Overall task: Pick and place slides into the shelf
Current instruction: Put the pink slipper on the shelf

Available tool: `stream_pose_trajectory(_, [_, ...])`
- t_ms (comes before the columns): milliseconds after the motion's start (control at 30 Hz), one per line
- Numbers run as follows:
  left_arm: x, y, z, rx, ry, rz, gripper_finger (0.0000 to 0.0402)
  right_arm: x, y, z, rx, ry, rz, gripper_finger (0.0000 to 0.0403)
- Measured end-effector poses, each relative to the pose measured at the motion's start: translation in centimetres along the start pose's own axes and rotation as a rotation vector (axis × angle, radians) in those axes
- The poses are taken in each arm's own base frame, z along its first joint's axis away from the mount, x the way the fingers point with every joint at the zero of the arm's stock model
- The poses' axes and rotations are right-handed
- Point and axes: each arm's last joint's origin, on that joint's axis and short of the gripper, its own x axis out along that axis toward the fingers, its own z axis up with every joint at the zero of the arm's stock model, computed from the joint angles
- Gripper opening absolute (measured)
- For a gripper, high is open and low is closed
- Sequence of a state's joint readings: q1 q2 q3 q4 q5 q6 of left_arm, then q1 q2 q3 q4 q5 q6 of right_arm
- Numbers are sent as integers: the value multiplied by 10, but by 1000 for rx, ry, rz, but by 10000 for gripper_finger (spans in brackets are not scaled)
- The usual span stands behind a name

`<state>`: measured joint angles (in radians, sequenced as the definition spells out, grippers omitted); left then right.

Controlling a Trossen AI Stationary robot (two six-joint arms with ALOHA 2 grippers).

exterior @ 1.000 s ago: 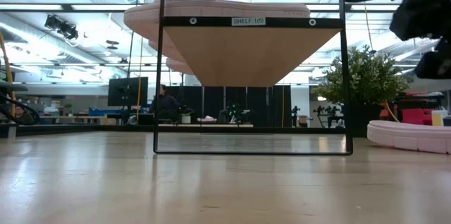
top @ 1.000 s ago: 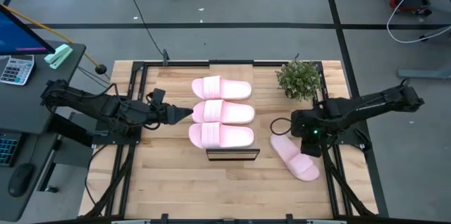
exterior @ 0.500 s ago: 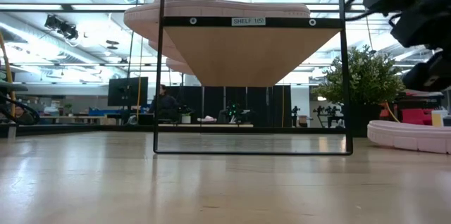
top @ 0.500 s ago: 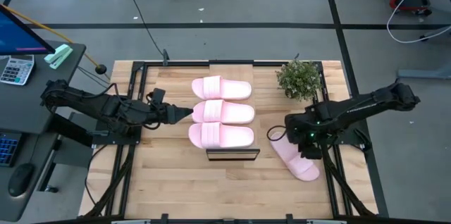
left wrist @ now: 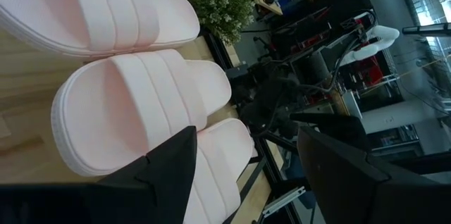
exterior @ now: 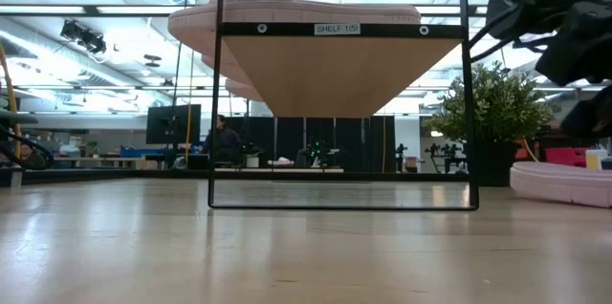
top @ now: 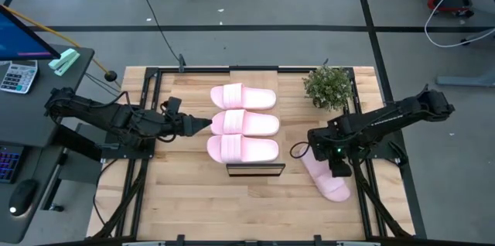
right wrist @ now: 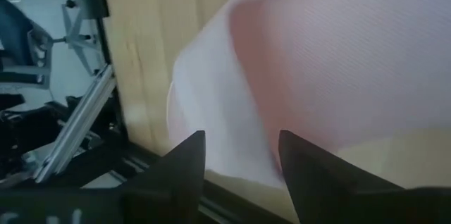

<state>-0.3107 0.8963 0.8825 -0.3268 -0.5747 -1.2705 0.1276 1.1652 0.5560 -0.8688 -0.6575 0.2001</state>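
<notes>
Three slides (top: 243, 122) lie side by side on the shelf (top: 255, 169). The fourth slide (top: 328, 178) lies on the tabletop (top: 193, 199), directly beneath the right gripper (top: 334, 167), whose parted fingers hold nothing. The left gripper (top: 203, 124), open and empty, hangs just beside the middle shelved slide.

Beneath the right hand (right wrist: 238, 155) lies a slide (right wrist: 338, 62) of matt pink foam with a fine ribbed texture. The table (top: 178, 199) is pale, smooth planked wood; the shelf (exterior: 339, 65) pairs thin black metal with smooth wood.
</notes>
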Motion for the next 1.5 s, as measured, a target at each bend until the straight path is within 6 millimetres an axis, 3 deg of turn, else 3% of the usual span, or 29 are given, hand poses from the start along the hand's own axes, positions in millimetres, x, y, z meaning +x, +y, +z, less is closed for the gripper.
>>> stream_pose_trajectory(500, [0, 1, 0, 6, 3, 7, 251, 15, 17, -8, 29, 83, -4, 166])
stream_pose_trajectory(733, [0, 1, 0, 5, 2, 6, 246, 38, 9, -14, 184, 78, 69, 165])
stream_pose_trajectory(900, [0, 1, 0, 3, 2, 6, 246, 44, 11, -10, 192, 28, 106, 155])
stream_pose_trajectory(1000, [0, 1, 0, 3, 2, 6, 247, 45, 14, -8, 193, 11, 120, 129])
stream_pose_trajectory(1200, [0, 1, 0, 3, 2, 6, 243, 45, 15, -7, 199, 2, 128, 15])
stream_pose_trajectory(1367, [0, 1, 0, 2, 2, 6, 244, 37, 20, -5, 278, -44, 114, 9])
stream_pose_trajectory(1500, [0, 1, 0, 3, 2, 6, 238, 19, 36, 0, 308, -118, 109, 9])
